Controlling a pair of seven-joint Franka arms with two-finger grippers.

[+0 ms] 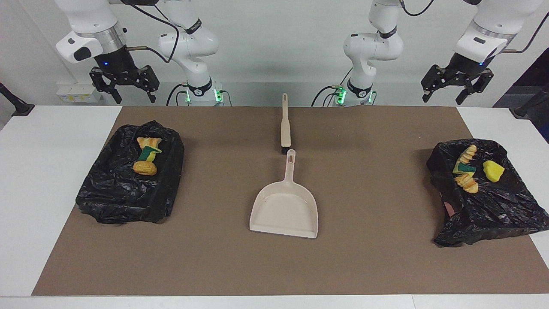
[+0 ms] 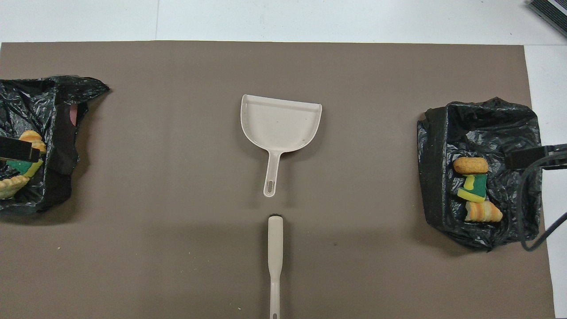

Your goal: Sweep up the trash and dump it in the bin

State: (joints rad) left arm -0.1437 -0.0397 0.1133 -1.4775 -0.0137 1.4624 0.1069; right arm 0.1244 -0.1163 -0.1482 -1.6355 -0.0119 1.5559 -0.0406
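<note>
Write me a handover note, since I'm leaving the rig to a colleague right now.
Left pincer: open, empty, raised at the left arm's end of the table.
Right pincer: open, empty, raised at the right arm's end.
Trash: scraps in the bag-lined bin at the left arm's end, more scraps in the second lined bin.
Dustpan empty at mat centre; hand brush beside its handle, nearer the robots.
Done: mat swept, no scraps visible on it.
Left: nothing apparent.
</note>
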